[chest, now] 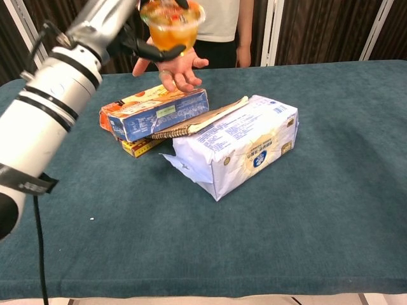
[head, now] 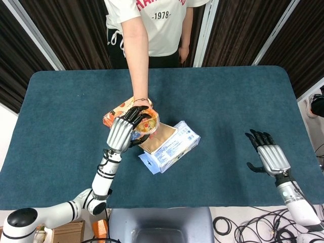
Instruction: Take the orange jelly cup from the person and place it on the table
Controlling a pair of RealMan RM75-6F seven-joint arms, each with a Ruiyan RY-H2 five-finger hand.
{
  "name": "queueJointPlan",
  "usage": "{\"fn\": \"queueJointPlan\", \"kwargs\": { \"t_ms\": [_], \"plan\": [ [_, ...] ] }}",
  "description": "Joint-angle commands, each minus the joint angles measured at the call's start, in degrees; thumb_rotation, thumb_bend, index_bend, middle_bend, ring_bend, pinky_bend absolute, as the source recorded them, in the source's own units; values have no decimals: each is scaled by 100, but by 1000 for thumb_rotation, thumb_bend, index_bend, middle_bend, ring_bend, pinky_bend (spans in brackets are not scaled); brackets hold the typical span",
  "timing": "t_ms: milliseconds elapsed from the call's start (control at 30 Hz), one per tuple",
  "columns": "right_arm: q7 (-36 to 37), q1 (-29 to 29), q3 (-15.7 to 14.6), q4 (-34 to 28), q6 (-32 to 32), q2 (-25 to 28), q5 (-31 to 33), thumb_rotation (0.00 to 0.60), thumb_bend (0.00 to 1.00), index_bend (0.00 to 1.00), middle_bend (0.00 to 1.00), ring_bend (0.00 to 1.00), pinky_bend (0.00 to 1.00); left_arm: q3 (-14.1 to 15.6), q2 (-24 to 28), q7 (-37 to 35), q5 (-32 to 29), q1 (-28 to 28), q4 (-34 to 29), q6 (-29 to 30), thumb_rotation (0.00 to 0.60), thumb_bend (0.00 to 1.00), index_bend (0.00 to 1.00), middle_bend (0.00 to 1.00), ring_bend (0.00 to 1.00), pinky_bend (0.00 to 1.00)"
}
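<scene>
- Handover looks just completed: the left hand (head: 121, 132) has its dark fingers wrapped round the orange jelly cup (chest: 172, 24), carrying it above the person's hand (chest: 176, 68), which lies palm up and empty beneath, clear of the cup in the chest view. By my reading the cup is in the robot's keeping alone and is raised so that it clears the clutter before it goes to the table.
- Under and just beside that hand sits the orange and blue box (chest: 154, 114), resting on a smaller yellow box (chest: 136, 147); its printing is too small to read.
- A brown notebook (chest: 202, 119) leans between the box and the white packet (chest: 236, 143), which lies slantwise; the packet bears a round blue emblem and lines of print I cannot make out.
- The person's shirt (head: 162, 25) reads "-1978-" under red letters cut off by the frame edge.
- Bare teal table (head: 243, 101) lies left of the boxes, a likely place to set the cup.
- Far right, the right hand (head: 267, 154) hangs idle near the table edge, fingers spread, holding nothing.
</scene>
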Motion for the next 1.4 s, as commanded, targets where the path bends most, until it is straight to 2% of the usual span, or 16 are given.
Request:
{"fn": "queueJointPlan", "kwargs": {
  "t_ms": [33, 100, 200, 300, 400, 533, 667, 867, 1000, 1033, 1200, 1400],
  "plan": [
    [-29, -9, -9, -21, 8, -2, 0, 600, 203, 0, 0, 0, 0, -67, 442, 207, 124, 93, -637, 244, 600, 305, 569, 578, 606, 727],
    [-73, -8, -16, -44, 11, -9, -3, 600, 203, 0, 0, 0, 0, -38, 770, 295, 150, 264, -1148, 360, 600, 304, 569, 578, 606, 728],
    [-137, -13, -14, -96, 37, -7, 2, 600, 203, 0, 0, 0, 0, 156, 1292, 421, 207, 658, -1791, 581, 600, 301, 571, 584, 612, 730],
    [-191, -41, 2, -172, 119, 19, 6, 600, 203, 0, 0, 0, 0, 472, 1770, 352, 250, 1188, -2052, 915, 600, 300, 576, 594, 620, 735],
    [-234, -77, 1, -228, 197, 31, -6, 600, 203, 0, 0, 0, 0, 824, 2041, -80, 117, 1682, -1930, 1079, 600, 298, 574, 592, 620, 734],
    [-318, -80, -16, -241, 221, -36, -36, 600, 203, 0, 0, 0, 0, 1231, 1845, -720, -65, 2131, -993, 1110, 600, 301, 569, 591, 619, 735],
    [-483, -29, -31, -234, 169, -134, -46, 600, 203, 0, 0, 0, 0, 1560, 1295, -1403, -186, 2431, 325, 938, 600, 301, 562, 584, 614, 728],
    [-596, -33, -60, -291, 215, -176, -115, 600, 203, 0, 0, 0, 0, 1886, 612, -2219, -244, 2773, 1770, 626, 600, 303, 527, 544, 563, 666],
    [-624, -56, -88, -321, 259, -153, -177, 600, 203, 0, 0, 0, 0, 1988, 258, -2743, -240, 2925, 2543, 463, 600, 305, 495, 508, 522, 612],
    [-626, -59, -89, -330, 266, -144, -182, 600, 203, 0, 0, 0, 0, 2010, 198, -2860, -231, 2946, 2675, 416, 600, 305, 483, 493, 505, 589],
    [-617, -74, -74, -361, 305, -120, -183, 600, 203, 0, 0, 0, 0, 2100, -53, -3335, -146, 3008, 3198, 232, 600, 303, 328, 342, 247, 255],
    [-584, -72, -70, -361, 297, -102, -192, 600, 203, 0, 0, 0, 0, 2165, -145, -3351, -64, 3042, 3459, 81, 600, 287, 113, 136, 46, 103]
  ]
}}
